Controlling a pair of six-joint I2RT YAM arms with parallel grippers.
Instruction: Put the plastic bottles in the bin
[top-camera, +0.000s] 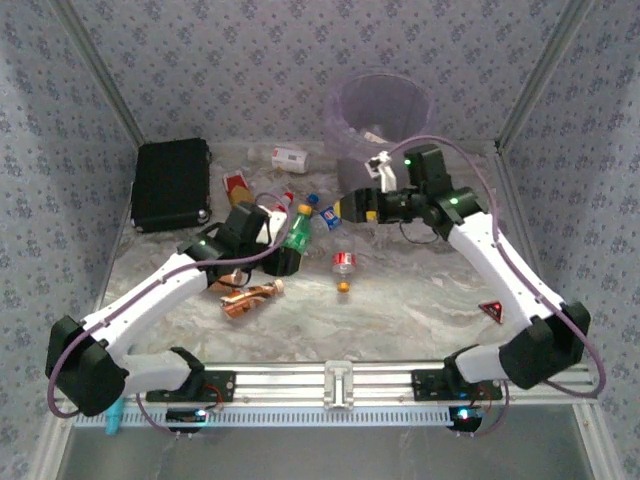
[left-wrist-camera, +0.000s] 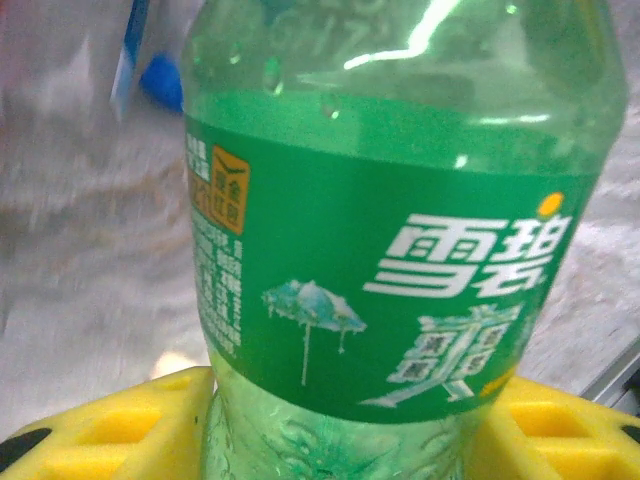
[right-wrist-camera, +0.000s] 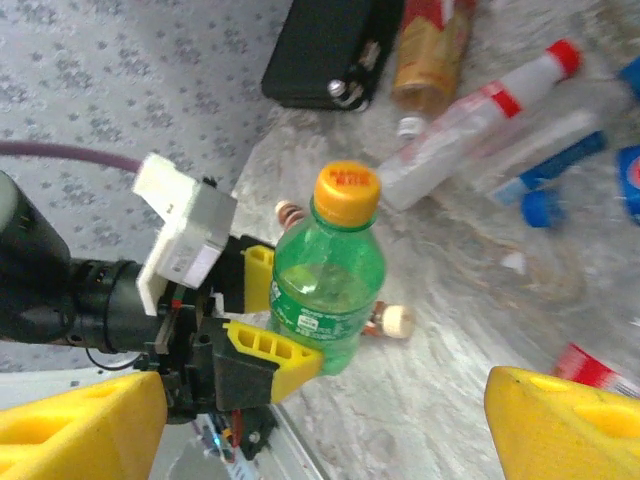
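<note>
My left gripper (top-camera: 284, 252) is shut on the green bottle (top-camera: 297, 231), which has an orange cap and is held upright above the table. In the left wrist view the green bottle (left-wrist-camera: 380, 250) sits between my yellow fingers (left-wrist-camera: 120, 425). The right wrist view shows that left gripper (right-wrist-camera: 285, 315) clamped round the green bottle (right-wrist-camera: 328, 285). My right gripper (top-camera: 342, 209) hovers open just right of it, its fingers (right-wrist-camera: 80, 425) wide apart with nothing between them. The pale purple bin (top-camera: 380, 108) stands at the back, behind the right gripper.
A copper-brown bottle (top-camera: 250, 298), a red-labelled one (top-camera: 344, 262) and a blue-labelled one (top-camera: 330, 215) lie on the marble table, with a white one (top-camera: 290, 158) further back. The black case (top-camera: 172, 183) is at the back left. A teal tool (top-camera: 113, 410) sits by the left base.
</note>
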